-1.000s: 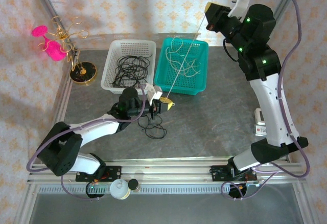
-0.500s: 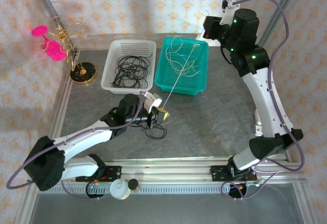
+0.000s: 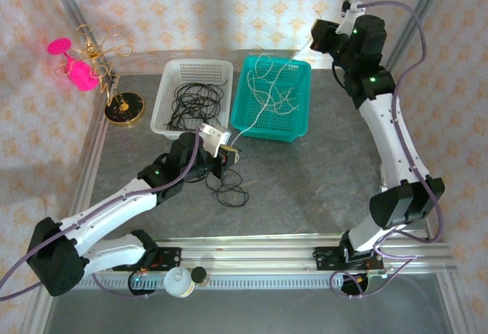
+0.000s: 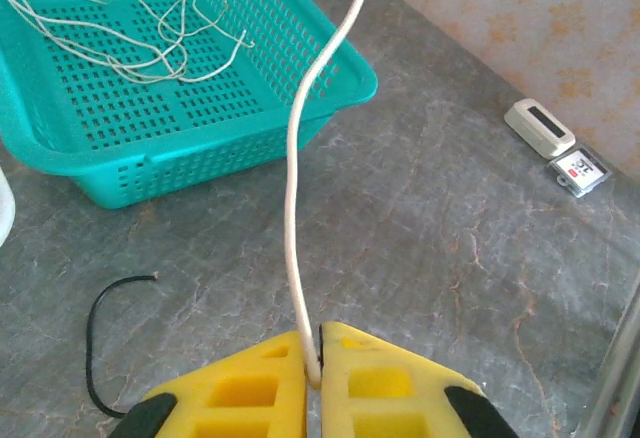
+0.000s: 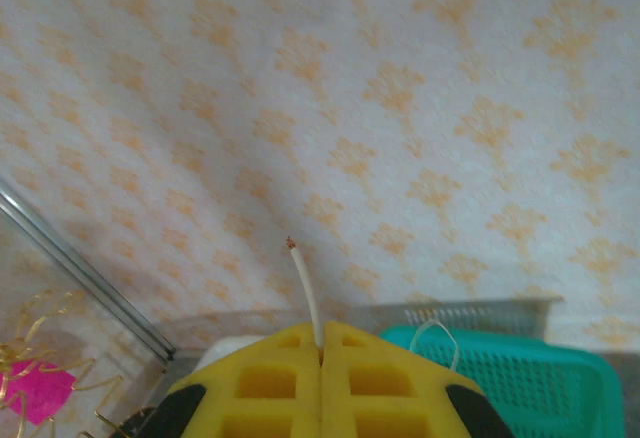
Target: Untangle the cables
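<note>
Sagging now where it ran straight a second ago, the whitish cable (image 4: pixel 292 158) hangs in a soft curve between the two arms. The right gripper (image 3: pixel 315 38) has come down and in from its high reach and sits above the far right corner of the teal basket (image 3: pixel 307 99). Its yellow pads are pressed together on one end of the cable, and a short stub pokes out beyond them. The left gripper (image 4: pixel 318 346) has drawn back a little toward the white basket (image 3: pixel 200 63). It hovers well above the table (image 3: pixel 320 181), its pads likewise clamped tight on the other end.

The black cable (image 3: pixel 229 189) lies in loose loops on the table just beside the left gripper. From above, the pale line seems to lift clear of it. My guess is that the two are as good as separated and the slack is a lead-in to lowering the whitish cable into the teal basket, where similar pale cords already lie. The white basket holds a heap of black ones, so the black cable probably belongs there.

The table is dark mottled grey, stone-like and bare around the work. A small white gadget (image 3: pixel 387 174) sits near its right edge, and a gold wire stand (image 3: pixel 114 82) with pink ornaments stands at the far left corner. Cream wallpaper (image 3: pixel 229 6) with an orange motif backs the scene, and metal frame posts rise at the corners.
</note>
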Controlling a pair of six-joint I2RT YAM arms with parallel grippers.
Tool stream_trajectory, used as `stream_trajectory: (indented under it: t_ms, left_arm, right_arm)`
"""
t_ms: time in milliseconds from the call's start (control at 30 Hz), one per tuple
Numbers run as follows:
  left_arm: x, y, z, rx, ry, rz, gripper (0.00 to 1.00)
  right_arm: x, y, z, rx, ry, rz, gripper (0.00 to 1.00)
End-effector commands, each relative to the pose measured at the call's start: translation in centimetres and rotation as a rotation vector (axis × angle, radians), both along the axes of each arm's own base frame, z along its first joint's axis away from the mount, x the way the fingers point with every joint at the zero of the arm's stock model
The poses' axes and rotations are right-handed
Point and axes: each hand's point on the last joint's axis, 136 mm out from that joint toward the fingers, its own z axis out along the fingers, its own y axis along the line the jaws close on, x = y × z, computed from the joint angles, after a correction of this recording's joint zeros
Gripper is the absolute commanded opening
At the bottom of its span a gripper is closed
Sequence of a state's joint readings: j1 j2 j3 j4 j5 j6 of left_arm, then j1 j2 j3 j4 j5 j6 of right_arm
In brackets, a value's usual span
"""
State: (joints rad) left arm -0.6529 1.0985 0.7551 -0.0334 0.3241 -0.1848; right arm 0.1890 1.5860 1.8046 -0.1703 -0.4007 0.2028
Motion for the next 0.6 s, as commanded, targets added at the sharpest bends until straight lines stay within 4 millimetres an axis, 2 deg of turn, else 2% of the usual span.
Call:
stream_trajectory:
  t_ms: [0,233,367,567]
  left_arm:
    - [0.6,-0.2,-0.8,-0.018,-0.026,0.020,0.09]
    - [2.4,-2.2,0.8,-0.135,-0.147,-0.006,0.05]
    - [2.8,-3.5,1.4,-0.203,-0.190,-0.047,0.14]
    - [4.3,-5.0,2.9,-0.240,-0.235,-0.060,0.15]
  right_arm:
    - [-1.8,1.1,5.2,0.073,-0.145,0.091,0.00]
    - [-1.4,2.8,6.2,0.150,-0.133,0.200,0.00]
    - [-3.5,3.8,7.9,0.193,-0.150,0.270,0.00]
    - [-7.5,5.6,9.6,0.211,-0.184,0.338,0.00]
